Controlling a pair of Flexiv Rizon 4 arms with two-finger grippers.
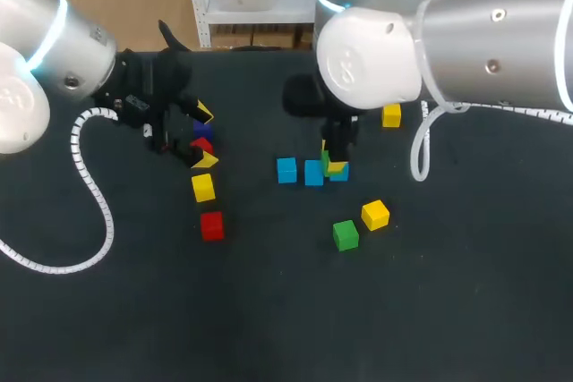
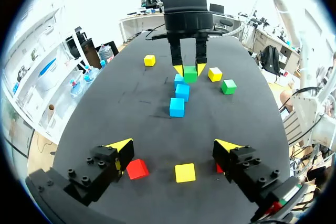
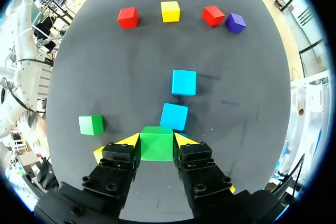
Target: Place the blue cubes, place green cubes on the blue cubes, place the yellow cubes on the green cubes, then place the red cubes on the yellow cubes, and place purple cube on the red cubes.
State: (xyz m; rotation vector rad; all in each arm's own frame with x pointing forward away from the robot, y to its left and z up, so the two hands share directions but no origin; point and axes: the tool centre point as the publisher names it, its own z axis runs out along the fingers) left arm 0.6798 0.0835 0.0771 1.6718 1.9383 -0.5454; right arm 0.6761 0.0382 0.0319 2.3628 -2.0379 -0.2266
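Pinching a green cube (image 3: pixel 156 145), right gripper (image 3: pixel 157 140) hangs just over the blue cube (image 1: pixel 342 174) nearest the table's (image 1: pixel 466 310) right edge; left gripper (image 2: pixel 175 145) spread.

Blue cube (image 1: pixel 342 174) largely under green cube (image 1: pixel 327 165) and right end effector (image 1: pixel 331 158), probably.

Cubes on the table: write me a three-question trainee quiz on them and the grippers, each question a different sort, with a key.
1. True or false: the right gripper is shut on a green cube.
2. Pick one: the cube lying closest to the loose green cube is A red, B yellow, C purple.
3. Fill the gap: the left gripper, above the red and yellow cubes, is ____ (open or shut).

Key: 1 true; 2 B, the yellow cube; 3 open.
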